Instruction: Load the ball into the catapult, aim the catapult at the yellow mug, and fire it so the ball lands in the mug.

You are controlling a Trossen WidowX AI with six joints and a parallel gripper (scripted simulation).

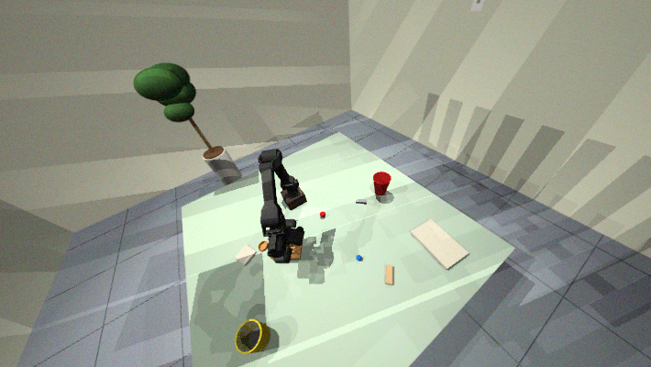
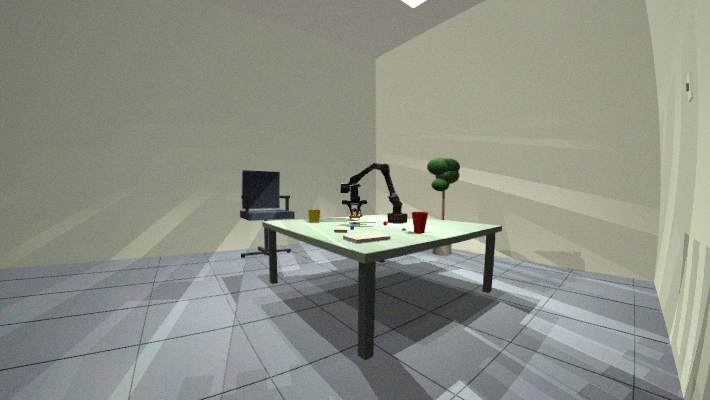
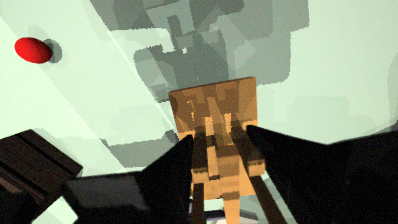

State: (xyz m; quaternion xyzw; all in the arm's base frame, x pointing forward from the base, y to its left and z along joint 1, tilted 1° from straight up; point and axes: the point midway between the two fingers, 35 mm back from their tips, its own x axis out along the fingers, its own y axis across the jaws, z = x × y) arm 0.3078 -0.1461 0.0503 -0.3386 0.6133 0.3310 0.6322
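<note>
The orange wooden catapult (image 1: 296,251) (image 2: 355,217) (image 3: 214,102) is between my fingers; its round cup (image 1: 262,246) sticks out on the left in the top view, with no ball visible in it. My gripper (image 3: 219,134) is shut on the catapult's upright frame. Whether its base touches the table is hard to tell. A red ball (image 1: 323,214) (image 2: 385,223) (image 3: 33,50) and a blue ball (image 1: 358,258) (image 2: 352,227) lie on the table. The yellow mug (image 1: 264,337) (image 2: 314,215) stands upright at the lower left in the top view.
A red cup (image 1: 380,184) (image 2: 419,223) stands near the table edge, beside a small grey piece (image 1: 361,201). A cream board (image 1: 439,244) (image 2: 366,237) and an orange block (image 1: 389,274) lie on the right in the top view. A cream tile (image 1: 245,254) lies beside the catapult's cup.
</note>
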